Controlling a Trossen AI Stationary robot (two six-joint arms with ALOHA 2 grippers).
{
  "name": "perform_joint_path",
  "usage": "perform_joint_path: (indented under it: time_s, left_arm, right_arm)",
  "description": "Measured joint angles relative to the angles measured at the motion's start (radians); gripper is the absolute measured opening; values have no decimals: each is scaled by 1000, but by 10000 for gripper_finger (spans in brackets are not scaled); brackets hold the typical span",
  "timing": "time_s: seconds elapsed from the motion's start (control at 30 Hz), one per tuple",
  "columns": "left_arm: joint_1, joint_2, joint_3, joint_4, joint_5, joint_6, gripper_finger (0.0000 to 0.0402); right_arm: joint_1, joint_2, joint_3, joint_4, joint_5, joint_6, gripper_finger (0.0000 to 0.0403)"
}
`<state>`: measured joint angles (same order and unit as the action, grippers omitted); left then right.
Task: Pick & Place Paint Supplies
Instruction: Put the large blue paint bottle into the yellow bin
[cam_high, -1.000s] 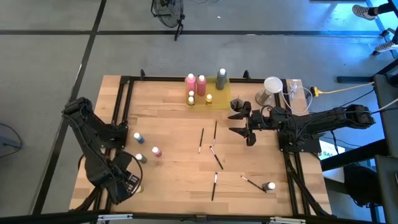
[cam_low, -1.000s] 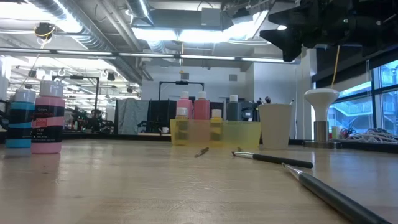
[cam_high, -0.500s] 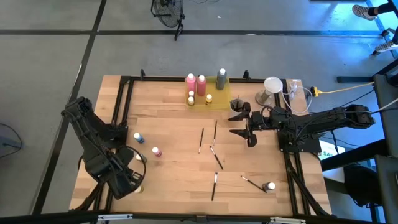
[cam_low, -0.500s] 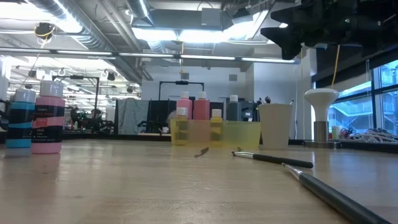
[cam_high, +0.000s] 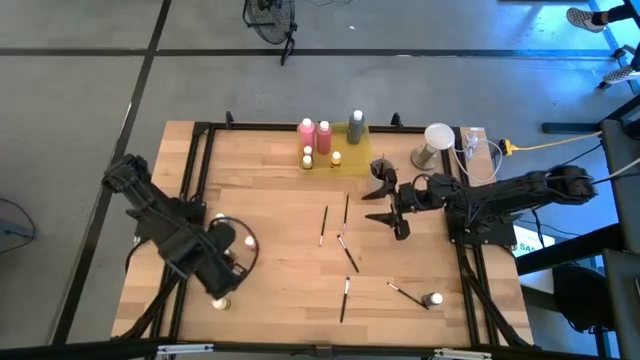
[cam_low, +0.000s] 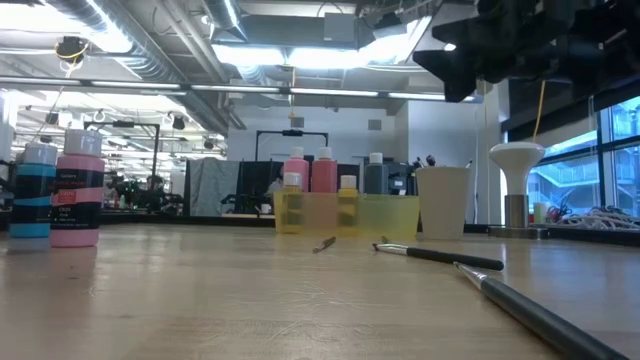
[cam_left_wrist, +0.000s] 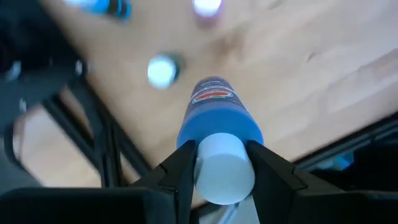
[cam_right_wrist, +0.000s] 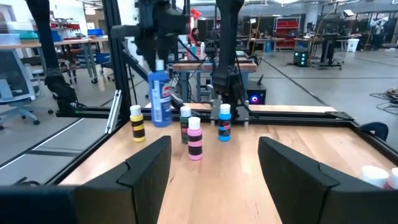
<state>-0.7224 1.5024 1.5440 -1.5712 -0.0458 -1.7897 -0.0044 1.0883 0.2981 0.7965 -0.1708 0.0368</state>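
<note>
Blue bottle in left gripper

At the far edge of the worktop a tray holds several bottles, with a cup to its right. Loose paintbrushes lie scattered mid-worktop, in front of the tray. A few small bottles stand together at the left side, by the left arm. One more bottle sits near the front right corner, beside a brush
</note>
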Motion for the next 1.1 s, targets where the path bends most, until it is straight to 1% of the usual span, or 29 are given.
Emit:
perform_joint_path:
  time_s: [0.17,0.37,0.43,0.57,0.73,0.9,1.0,1.1]
  left_arm:
    - [83,0,0,0,-68,150,118]
    - [184,0,1,13,-121,314,118]
    - [216,0,1,52,-134,385,118]
    - [273,0,1,161,-128,512,118]
    - [307,0,1,173,-96,557,118]
    - [336,-1,1,185,-117,628,118]
    - [368,-1,1,230,-118,676,118]
    - [406,-1,1,279,-120,746,118]
  right_arm:
    - [1,55,9,45,-43,0,245]
    - [28,106,58,30,-43,-11,245]
    - [32,114,68,30,-42,-30,245]
    - [34,116,82,30,-32,-22,245]
    - [34,116,84,24,-25,-22,245]
    - [34,117,84,12,25,-26,245]
    - [34,117,84,11,53,-26,245]
    - [34,117,84,10,56,-31,245]
